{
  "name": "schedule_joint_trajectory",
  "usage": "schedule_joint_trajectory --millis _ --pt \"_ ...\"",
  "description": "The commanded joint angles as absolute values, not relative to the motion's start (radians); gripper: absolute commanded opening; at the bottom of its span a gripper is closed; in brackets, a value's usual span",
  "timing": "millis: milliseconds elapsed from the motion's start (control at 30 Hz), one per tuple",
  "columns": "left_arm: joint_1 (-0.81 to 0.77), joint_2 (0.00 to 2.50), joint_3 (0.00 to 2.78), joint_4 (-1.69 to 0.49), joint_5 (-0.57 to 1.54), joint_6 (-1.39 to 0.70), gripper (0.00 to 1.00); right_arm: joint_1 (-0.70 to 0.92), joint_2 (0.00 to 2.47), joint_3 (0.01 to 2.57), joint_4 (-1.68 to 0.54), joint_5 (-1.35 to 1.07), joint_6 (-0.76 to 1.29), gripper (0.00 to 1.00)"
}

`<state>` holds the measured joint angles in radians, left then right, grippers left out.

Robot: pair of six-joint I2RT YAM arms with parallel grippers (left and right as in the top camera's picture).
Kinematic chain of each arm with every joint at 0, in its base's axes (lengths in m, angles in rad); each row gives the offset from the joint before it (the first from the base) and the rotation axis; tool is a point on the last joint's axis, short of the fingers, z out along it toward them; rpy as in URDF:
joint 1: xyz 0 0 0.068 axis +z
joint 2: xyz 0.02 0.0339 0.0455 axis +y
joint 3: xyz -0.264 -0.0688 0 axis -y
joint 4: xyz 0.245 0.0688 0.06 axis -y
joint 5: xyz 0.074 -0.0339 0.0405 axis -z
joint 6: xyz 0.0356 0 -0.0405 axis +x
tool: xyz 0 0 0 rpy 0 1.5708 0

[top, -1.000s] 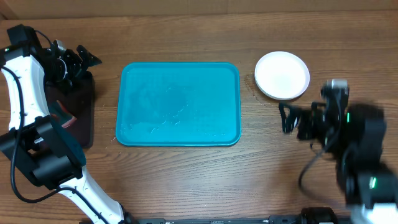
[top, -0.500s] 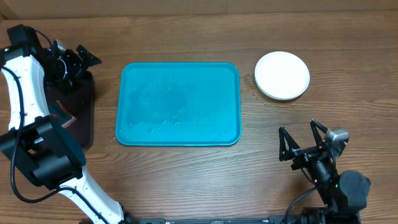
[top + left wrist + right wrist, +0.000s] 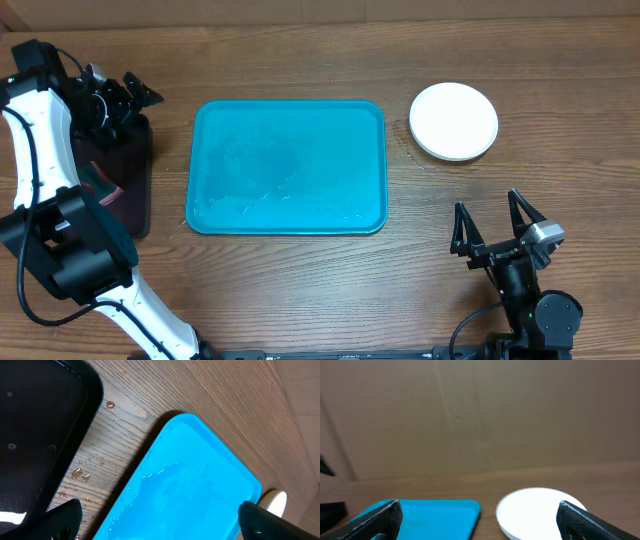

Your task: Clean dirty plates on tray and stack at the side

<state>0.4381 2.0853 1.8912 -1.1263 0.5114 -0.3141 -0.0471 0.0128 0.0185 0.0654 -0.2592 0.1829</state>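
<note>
- The plates (image 3: 454,121) sit in a pile on the table, just to the right of the blue tray (image 3: 288,167), near its far corner. They do not touch it.
- You see a white plate on top. In the left wrist view, a thin yellowish edge peeks out under it, so more plates seem to lie below. You cannot count them from here.
- The blue tray has no plates on it. Its floor is wet and shiny, with small streaks of water.
- A second ago your right gripper (image 3: 486,200) was close to the pile. Now it has pulled back toward the near edge of the table, well apart from the plates.
- Its two fingers are spread wide and hold nothing.
- Your left gripper (image 3: 147,88) has not moved. It hangs over the far end of the black tray (image 3: 135,170), fingers wide apart and holding nothing too.
- Little water drops (image 3: 80,474) lie on the wood between the black tray and the blue one.
- What this means: the cleaning and stacking look finished. The right arm seems to be going home to rest, and you likely have nothing left to pick up.
</note>
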Motion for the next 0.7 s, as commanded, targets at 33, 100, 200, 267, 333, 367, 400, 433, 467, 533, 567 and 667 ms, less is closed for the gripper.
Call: schedule_joint_trajectory --millis 33,100,200,267,333,367,400,433,467,533,567,667 --pt "0.437 2.072 1.905 -1.125 0.513 -0.318 1.0 -0.054 0.002 0.008 0.006 -0.159 0.187 1.0" --pt "0.437 2.072 1.905 -1.125 0.513 -0.318 1.0 -0.054 0.002 0.008 -0.035 -0.158 0.187 1.0" --pt "0.437 2.072 1.905 -1.125 0.513 -0.318 1.0 -0.054 0.003 0.008 -0.068 -0.158 0.187 1.0" --pt "0.437 2.072 1.905 -1.125 0.513 -0.318 1.0 -0.054 0.003 0.008 -0.069 -0.158 0.187 1.0" --pt "0.437 2.072 1.905 -1.125 0.513 -0.318 1.0 -0.054 0.003 0.008 -0.069 -0.157 0.187 1.0" --pt "0.437 2.072 1.905 -1.125 0.513 -0.318 1.0 -0.054 0.003 0.008 -0.069 -0.157 0.187 1.0" --pt "0.437 2.072 1.905 -1.125 0.513 -0.318 1.0 -0.054 0.003 0.008 -0.069 -0.157 0.187 1.0" --pt "0.437 2.072 1.905 -1.125 0.513 -0.318 1.0 -0.054 0.003 0.008 -0.069 -0.157 0.187 1.0" --pt "0.437 2.072 1.905 -1.125 0.513 -0.318 1.0 -0.054 0.003 0.008 -0.069 -0.157 0.187 1.0" --pt "0.437 2.072 1.905 -1.125 0.513 -0.318 1.0 -0.054 0.003 0.008 -0.069 -0.157 0.187 1.0" --pt "0.437 2.072 1.905 -1.125 0.513 -0.318 1.0 -0.054 0.003 0.008 -0.069 -0.157 0.187 1.0" --pt "0.437 2.072 1.905 -1.125 0.513 -0.318 1.0 -0.054 0.003 0.008 -0.069 -0.157 0.187 1.0"
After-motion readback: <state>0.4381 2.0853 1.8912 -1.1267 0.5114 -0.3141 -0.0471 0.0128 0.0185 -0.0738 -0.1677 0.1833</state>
